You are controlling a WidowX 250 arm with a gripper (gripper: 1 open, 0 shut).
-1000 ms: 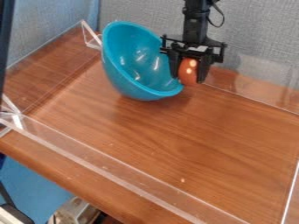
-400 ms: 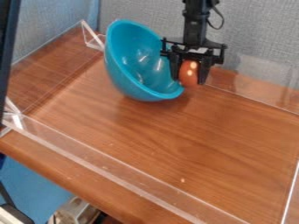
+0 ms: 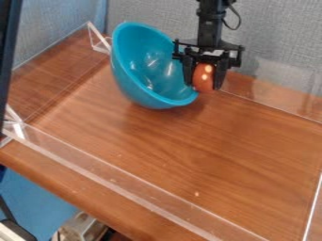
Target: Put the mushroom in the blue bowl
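blue bowl (image 3: 149,68): glossy turquoise plastic, smooth, light glints on inner wall
mushroom (image 3: 202,77): reddish-orange, smooth, slightly shiny; material could not be told
pincer (image 3: 204,75): black, matt, looked like hard plastic or metal
worktop (image 3: 164,151): brown wood grain, polished, showed soft reflections
clear wall (image 3: 138,201): transparent acrylic-looking sheet around the worktop edge, glossy, smooth
backdrop (image 3: 75,19): grey-blue, matt, cloth-like

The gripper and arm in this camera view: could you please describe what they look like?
The gripper is black, with a crossbar body and two slim black fingers pointing down. Above it a thin, dark, column-like arm rises out of the top of the view. No markings can be made out at this size, but a black cable loops beside the arm.
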